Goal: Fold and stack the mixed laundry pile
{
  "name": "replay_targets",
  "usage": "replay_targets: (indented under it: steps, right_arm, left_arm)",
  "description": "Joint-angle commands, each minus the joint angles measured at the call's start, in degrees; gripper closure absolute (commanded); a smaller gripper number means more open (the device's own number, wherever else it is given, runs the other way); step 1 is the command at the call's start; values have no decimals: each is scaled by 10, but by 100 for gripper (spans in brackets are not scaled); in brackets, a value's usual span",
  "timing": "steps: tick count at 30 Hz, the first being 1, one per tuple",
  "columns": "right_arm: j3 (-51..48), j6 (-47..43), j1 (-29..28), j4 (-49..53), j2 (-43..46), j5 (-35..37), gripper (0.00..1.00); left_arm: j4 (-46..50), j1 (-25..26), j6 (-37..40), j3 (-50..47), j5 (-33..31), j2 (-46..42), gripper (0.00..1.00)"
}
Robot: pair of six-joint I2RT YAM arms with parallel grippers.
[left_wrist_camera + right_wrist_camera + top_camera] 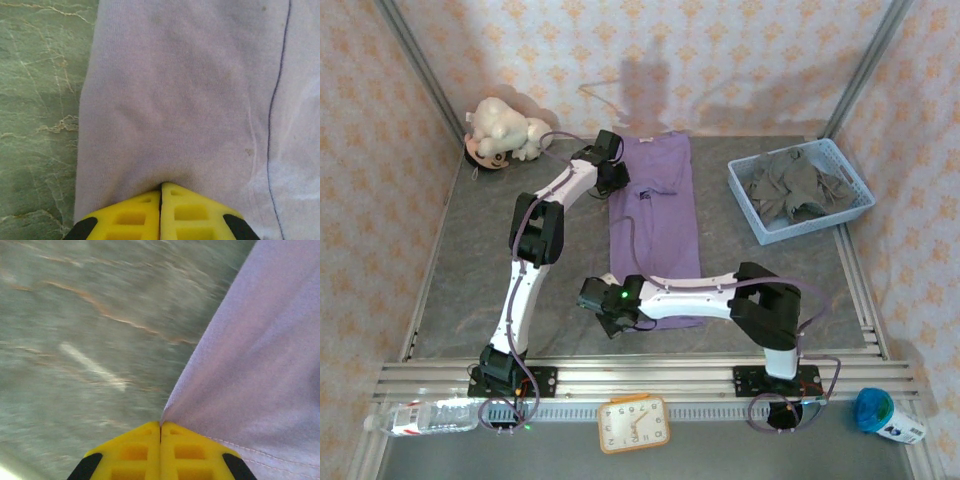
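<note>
Bare table (470, 255) left of lilac shirt (665, 210); plush toy (505, 130) blocks far-left corner, basket (805, 229) far right.

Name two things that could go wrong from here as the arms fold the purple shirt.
1. The left gripper and the right gripper each pinch only a small bit of cloth at one long edge of the purple shirt. It might slip free when lifted.
2. The two grips sit far apart, so the cloth between them may sag and the fold could come out crooked.

This is a lab test booth dressed like a home. Metal frame posts (423, 72) hold floral wallpaper panels (740, 60) around a grey stone-look table (470, 250).
</note>
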State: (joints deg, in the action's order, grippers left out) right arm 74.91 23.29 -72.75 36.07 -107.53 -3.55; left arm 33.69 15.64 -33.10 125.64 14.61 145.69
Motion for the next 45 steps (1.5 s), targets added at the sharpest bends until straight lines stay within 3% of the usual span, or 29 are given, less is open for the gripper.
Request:
replay_targets:
  steps: [1,4,10,14,21,24,28,33,36,38,45]
  right_arm:
    - [22,4,-12,7,5,-41,100]
    - [39,4,-12,24,-16,-37,98]
    - [28,7,-9,13,5,-37,68]
    - [-8,26,24,-18,34,-46,60]
    - [26,13,37,5,-26,-1,63]
    - [58,10,39,30,-69,-1,74]
    - [62,-1,36,23,-79,-48,88]
    - [31,12,37,-40,-41,-207,93]
    - [28,23,39,-43,-24,-210,92]
    - [25,31,51,-36,-10,-180,89]
    - [-12,72,118,-23,70,-57,79]
  left_arm:
    - [50,-10,-5,-6,-12,48,92]
    - [52,-10,-6,-5,-8,50,92]
    - [54,-10,-2,-4,-7,51,92]
    - [56,-10,0,-1,-6,53,91]
    - [59,-10,1,0,-7,57,91]
    - [59,-11,1,1,-6,60,91]
    - [62,-11,-1,9,-5,66,91]
    - [69,-12,-3,31,3,77,91]
    - [70,-12,-5,38,8,79,90]
    - [67,-12,-4,37,18,75,87]
    - [58,-12,-4,36,63,31,45]
